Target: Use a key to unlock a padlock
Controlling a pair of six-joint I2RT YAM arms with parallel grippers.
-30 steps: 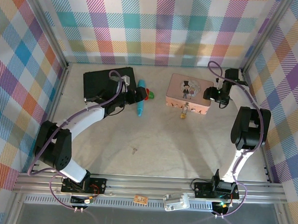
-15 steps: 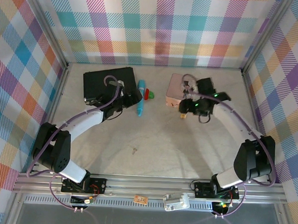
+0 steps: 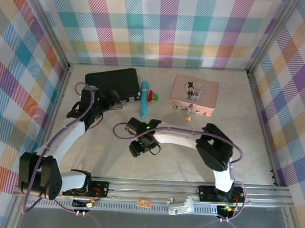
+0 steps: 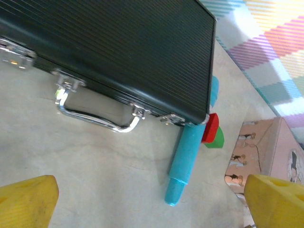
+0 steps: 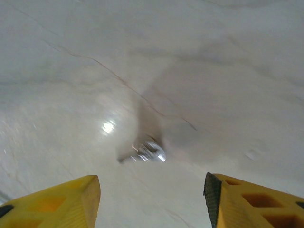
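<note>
Right pincer [image 5: 149, 190] gapes wide, the key [image 5: 148, 151] lying just ahead, centred.

Pastel plaid walls [image 3: 162, 27] surround a pale beige, faintly veined table [image 3: 180, 161]. On it: a ribbed black case [image 4: 118, 52] with a silver handle [image 4: 90, 118], a blue rolling pin beside a red and green object, a pink tin [image 3: 194, 95], a brass padlock [image 3: 188, 116] and a silvery key [image 5: 148, 151]. The fingers [image 5: 52, 199] are yellow.
</note>
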